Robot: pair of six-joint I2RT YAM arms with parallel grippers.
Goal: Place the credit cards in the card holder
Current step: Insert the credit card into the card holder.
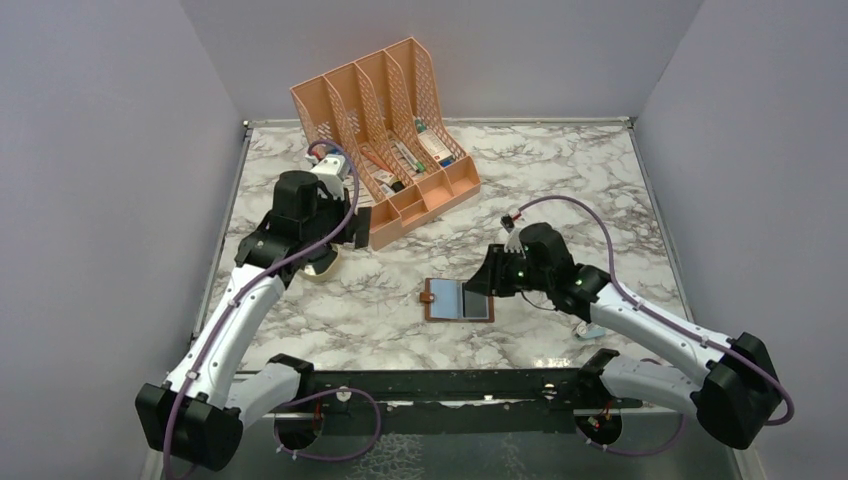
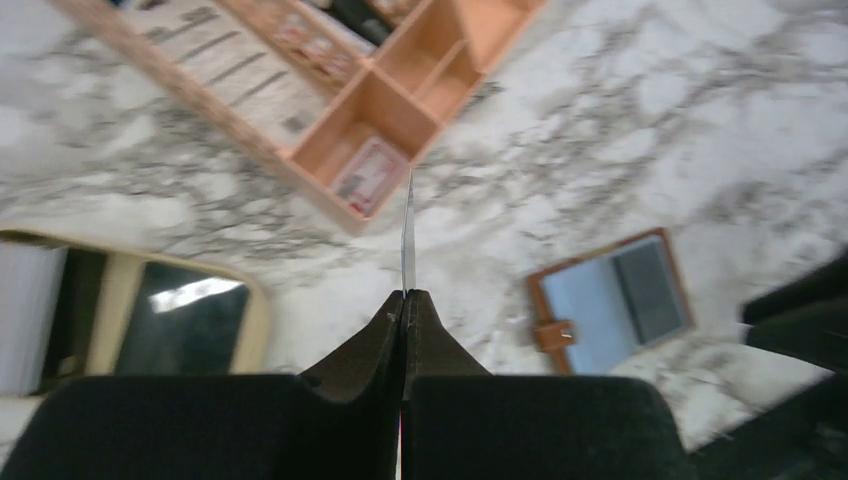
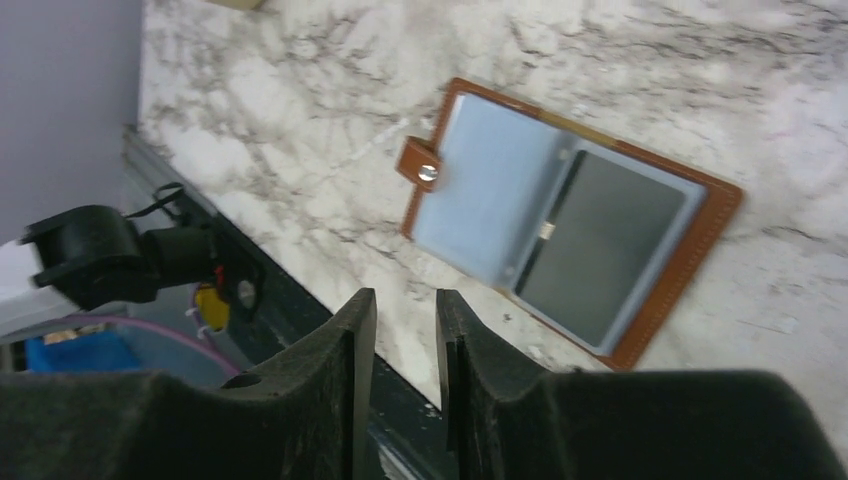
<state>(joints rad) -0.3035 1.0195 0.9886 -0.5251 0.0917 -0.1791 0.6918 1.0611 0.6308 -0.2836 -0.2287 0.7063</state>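
Currently my left tool (image 2: 405, 295) is pressed together on a credit card (image 2: 407, 230), seen edge-on, up by the peach desk organizer (image 1: 385, 120). The card holder (image 1: 458, 299) lies well off to its right on the marble bench (image 1: 600, 200), open flat, long axis across, snap tab (image 1: 430, 298) leftward. My right tool (image 3: 405, 300) (slightly spread, pinching nothing) hangs just beside it, far nearer. It shows a brown leather rim and pale blue-grey and dark grey inner faces.

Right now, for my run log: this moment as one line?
left tool: shut on credit card | right tool: open, empty | card holder: open on table
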